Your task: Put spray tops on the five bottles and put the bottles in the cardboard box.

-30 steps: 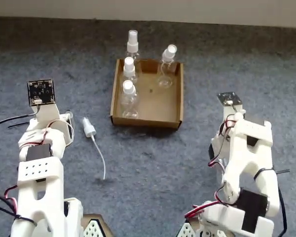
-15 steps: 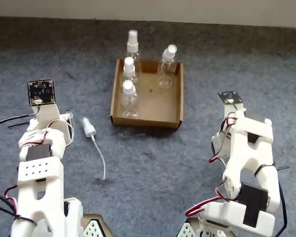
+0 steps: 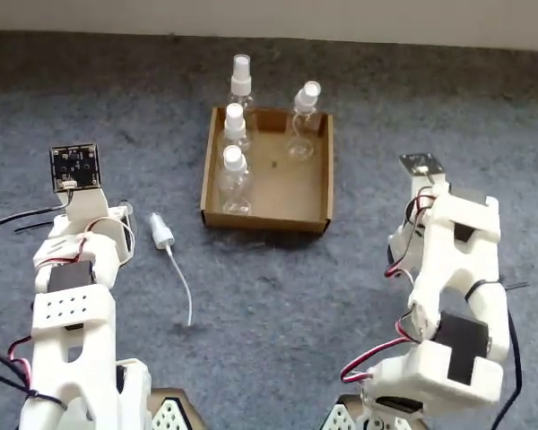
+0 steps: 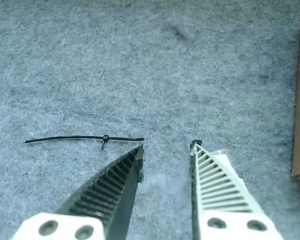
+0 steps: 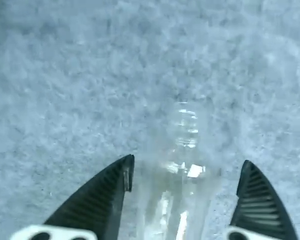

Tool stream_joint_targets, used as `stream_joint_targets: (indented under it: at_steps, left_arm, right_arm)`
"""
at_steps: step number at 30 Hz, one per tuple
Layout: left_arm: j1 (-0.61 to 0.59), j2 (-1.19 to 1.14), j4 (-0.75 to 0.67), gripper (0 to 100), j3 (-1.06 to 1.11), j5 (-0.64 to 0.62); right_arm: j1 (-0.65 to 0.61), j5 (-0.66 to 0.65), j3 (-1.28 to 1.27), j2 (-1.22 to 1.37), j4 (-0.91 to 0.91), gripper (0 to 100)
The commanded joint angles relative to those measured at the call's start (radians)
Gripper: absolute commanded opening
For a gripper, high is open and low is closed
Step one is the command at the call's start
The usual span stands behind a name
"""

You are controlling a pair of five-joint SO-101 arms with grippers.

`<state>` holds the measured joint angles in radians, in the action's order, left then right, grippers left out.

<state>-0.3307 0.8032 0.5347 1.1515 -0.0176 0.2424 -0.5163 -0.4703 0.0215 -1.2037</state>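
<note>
Between tips of R claw (image 5: 187, 162): capless bottle (image 5: 177, 210), jaws wide open.
L claw (image 4: 167, 147): open, empty.
Tip: grip body, leave neck free.

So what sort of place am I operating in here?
Probably a hobby or lab bench setup, not a production line: grey carpet is the work surface, the white arms have exposed wiring, and the job is a small cardboard box of spray bottles.

You have a table (image 3: 278, 305) covered in grey, fuzzy, carpet-like fabric, mottled lighter and darker. Toward its far edge the fabric turns darker, and beyond it runs a pale, plain strip (image 3: 359, 16); wall or floor, you cannot tell. The light is soft and even.
</note>
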Motion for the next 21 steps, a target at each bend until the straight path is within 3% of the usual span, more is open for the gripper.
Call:
stream_joint_targets:
  at_steps: [1, 8, 14, 21]
  left_arm:
    - [-0.005, 0.007, -0.021, 15, -0.008, -0.005]
    - [-0.005, 0.007, -0.021, 15, -0.008, -0.005]
    - [-0.005, 0.007, -0.021, 15, -0.008, -0.005]
    - [-0.005, 0.007, -0.021, 15, -0.007, -0.005]
  right_arm:
    - [0.007, -0.009, 0.062, 0.053, -0.012, 27.7]
    - [0.015, -0.009, 0.064, 0.059, -0.010, 25.1]
    - [0.016, -0.011, 0.082, 0.058, -0.019, 0.8]
    - [0.012, -0.002, 0.349, 0.047, -0.271, 0.3]
